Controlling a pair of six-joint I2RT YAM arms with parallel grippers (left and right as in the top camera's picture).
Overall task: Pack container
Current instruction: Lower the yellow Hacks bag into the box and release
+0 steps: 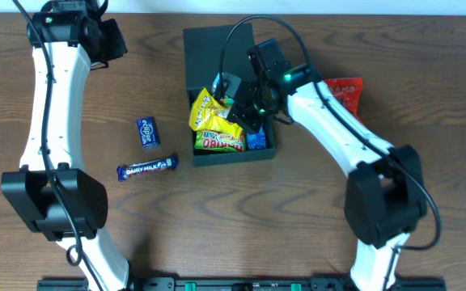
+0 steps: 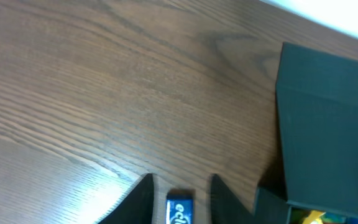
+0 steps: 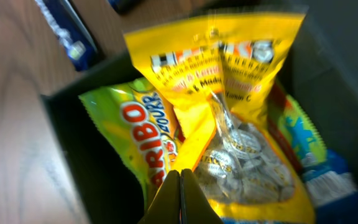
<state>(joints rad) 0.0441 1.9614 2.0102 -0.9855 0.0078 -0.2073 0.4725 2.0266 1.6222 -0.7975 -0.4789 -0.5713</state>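
Overhead shows the container (image 1: 270,147) open at mid-table, its flap lid (image 1: 215,55) folded back, holding a yellow packet (image 1: 207,113), a green Haribo bag (image 1: 220,142) and a blue packet (image 1: 256,140). The right gripper (image 3: 180,190) hangs over it, jaws pressed together against the yellow packet's lower fold. The left gripper (image 2: 181,182) hovers far left, jaws spread, beyond a small blue packet (image 1: 147,132).
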